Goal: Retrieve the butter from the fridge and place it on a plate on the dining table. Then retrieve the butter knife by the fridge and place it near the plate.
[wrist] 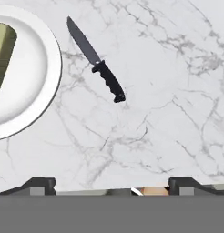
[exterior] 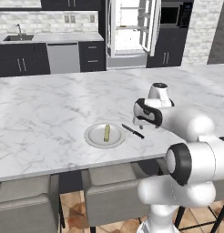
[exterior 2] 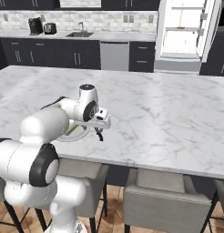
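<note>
dining table (exterior: pixel 50 100), end effector (wrist: pixel 111 185) wide open, empty, above butter knife (wrist: pixel 96 66)

The left base view looks forward and down from behind the white arm across the long white grey-veined marble dining table (exterior: pixel 50 100) toward the open grey steel fridge (exterior: pixel 132 27). The right base view faces the same table (exterior 2: pixel 168 109) and fridge (exterior 2: pixel 186 32) from the other side. The hand view looks straight down, close above the marble (wrist: pixel 168 91), sharing the round white plate (wrist: pixel 45 77) and slim dark knife (wrist: pixel 98 63) with the left base view (exterior: pixel 93 136) (exterior: pixel 133 131)
</note>
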Motion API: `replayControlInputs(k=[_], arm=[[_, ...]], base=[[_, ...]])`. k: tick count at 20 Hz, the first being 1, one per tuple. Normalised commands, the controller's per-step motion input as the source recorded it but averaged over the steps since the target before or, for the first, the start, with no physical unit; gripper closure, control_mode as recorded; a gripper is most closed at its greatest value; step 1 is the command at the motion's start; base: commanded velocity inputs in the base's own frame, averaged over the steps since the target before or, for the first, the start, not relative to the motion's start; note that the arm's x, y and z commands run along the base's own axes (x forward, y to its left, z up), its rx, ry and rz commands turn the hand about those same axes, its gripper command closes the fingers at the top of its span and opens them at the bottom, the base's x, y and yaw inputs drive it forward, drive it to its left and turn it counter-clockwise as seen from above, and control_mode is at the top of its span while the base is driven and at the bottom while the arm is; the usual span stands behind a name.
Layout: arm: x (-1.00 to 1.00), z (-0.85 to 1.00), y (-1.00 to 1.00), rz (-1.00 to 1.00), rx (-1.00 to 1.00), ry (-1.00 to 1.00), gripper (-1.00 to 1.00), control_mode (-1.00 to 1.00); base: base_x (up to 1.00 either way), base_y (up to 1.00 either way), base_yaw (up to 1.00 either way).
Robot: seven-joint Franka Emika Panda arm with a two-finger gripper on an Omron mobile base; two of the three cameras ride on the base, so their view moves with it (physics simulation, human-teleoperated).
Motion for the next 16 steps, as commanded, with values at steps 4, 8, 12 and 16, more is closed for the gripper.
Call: replayControlInputs(k=[4,8,12,16], arm=[[-0.49,0.62,0.57,0.01,0.12,0.10,-1.00,-1.00],[-0.71,0.09,0.40,0.00,-0.05,-0.03,-1.00,-1.00],[-0.69,0.00,0.09,0.00,-0.01,-0.08,-1.00,-1.00],[-0.44,-0.03,-0.06,0.03,-0.01,0.05,-1.00,-1.00]], base=[[0.00,0.00,0.00],[0.00,0.00,0.00],[0.00,0.00,0.00],[0.00,0.00,0.00]])
